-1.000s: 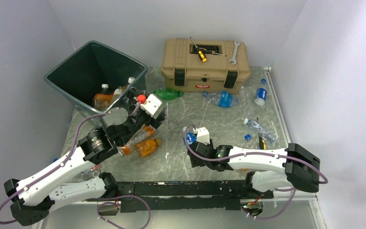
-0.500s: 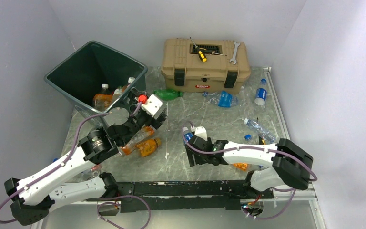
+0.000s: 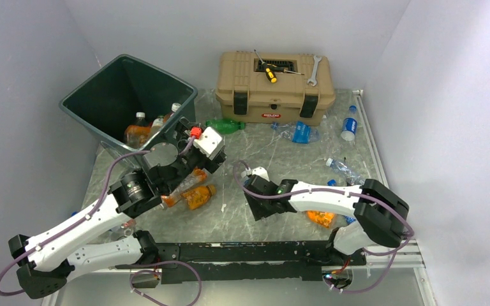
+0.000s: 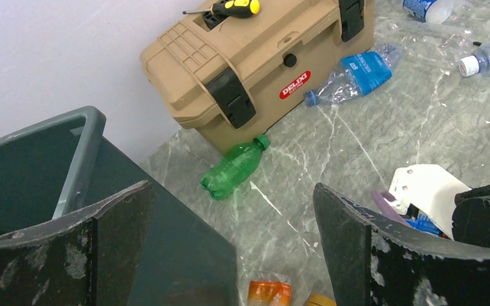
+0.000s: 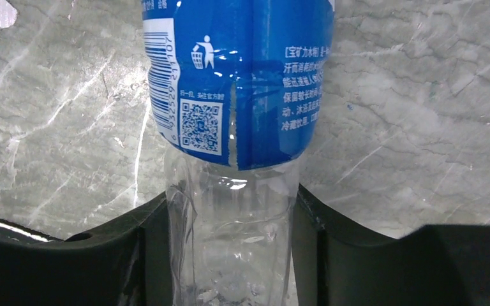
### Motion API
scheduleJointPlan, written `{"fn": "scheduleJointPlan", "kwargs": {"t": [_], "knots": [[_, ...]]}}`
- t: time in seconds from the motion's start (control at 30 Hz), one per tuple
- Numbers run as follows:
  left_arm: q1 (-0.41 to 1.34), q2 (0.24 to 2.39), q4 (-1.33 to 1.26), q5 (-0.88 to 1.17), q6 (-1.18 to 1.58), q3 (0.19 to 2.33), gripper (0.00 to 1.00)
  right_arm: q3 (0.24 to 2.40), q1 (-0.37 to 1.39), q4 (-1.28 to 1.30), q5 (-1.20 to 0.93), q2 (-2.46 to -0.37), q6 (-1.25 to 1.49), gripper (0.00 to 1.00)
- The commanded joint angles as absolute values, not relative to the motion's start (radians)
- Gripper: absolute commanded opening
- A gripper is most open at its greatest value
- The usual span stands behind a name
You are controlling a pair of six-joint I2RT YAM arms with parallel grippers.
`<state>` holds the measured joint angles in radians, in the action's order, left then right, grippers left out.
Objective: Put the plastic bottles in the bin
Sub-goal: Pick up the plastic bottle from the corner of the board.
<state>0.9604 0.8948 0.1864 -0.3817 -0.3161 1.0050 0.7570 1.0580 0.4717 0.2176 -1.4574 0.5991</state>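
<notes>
My right gripper [image 5: 230, 213] is shut on a clear plastic bottle with a blue label [image 5: 236, 83], its fingers pressing both sides of the clear body above the marble table. In the top view that gripper [image 3: 250, 186] sits mid-table. My left gripper [image 4: 231, 191] is open and holds nothing, hovering by the near right corner of the dark green bin [image 3: 111, 95], which has bottles inside [image 3: 138, 131]. Two orange bottles [image 3: 194, 194] lie under the left gripper [image 3: 180, 153]. A green bottle [image 4: 235, 167] lies by the toolbox.
The tan toolbox [image 3: 274, 83] stands at the back, with a yellow-handled screwdriver [image 3: 269, 72] and a wrench [image 3: 313, 69] on its lid. Blue-labelled bottles [image 3: 300, 132] [image 3: 349, 125], a clear one [image 3: 344, 169] and an orange one [image 3: 321, 218] lie to the right.
My right arm has turned as its gripper closed on the blue-labelled bottle, uncovering an orange bottle beneath its forearm. The left arm has barely moved.
</notes>
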Motion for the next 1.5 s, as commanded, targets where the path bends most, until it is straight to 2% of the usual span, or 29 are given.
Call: {"fn": "scheduleJointPlan", "kwargs": {"t": [0.0,0.17,0.4,0.53,0.67,0.97,1.17,1.33,1.4,1.47], "knots": [[0.968,0.895,0.161,-0.383,-0.306,1.022,0.99,0.815,1.051,0.524,0.245,-1.39,0.563,0.52],[0.969,0.892,0.141,-0.378,-0.281,1.015,0.99,0.738,1.055,0.362,0.272,-1.118,0.534,0.42],[0.968,0.863,0.014,-0.295,-0.076,1.046,0.99,0.457,1.059,-0.113,0.267,-0.674,0.513,0.41],[0.968,0.926,0.105,-0.231,0.13,1.178,0.99,0.349,1.059,-0.314,0.221,-0.525,0.473,0.41],[0.968,1.037,0.219,-0.076,0.259,1.324,0.99,0.337,1.058,-0.38,0.161,-0.47,0.434,0.41],[0.964,1.169,0.115,0.232,0.385,1.392,0.99,0.297,1.058,-0.514,0.104,-0.419,0.414,0.41],[0.958,1.226,0.091,0.295,0.41,1.42,0.97,0.331,1.058,-0.503,0.032,-0.473,0.383,0.41],[0.951,1.259,0.077,0.347,0.424,1.443,0.89,0.326,1.059,-0.515,0.019,-0.494,0.384,0.41],[0.951,1.27,0.075,0.355,0.428,1.444,0.8,0.326,1.058,-0.508,0.014,-0.496,0.382,0.41],[0.95,1.278,0.07,0.375,0.434,1.442,0.67,0.325,1.059,-0.502,0.016,-0.493,0.38,0.41]]}}
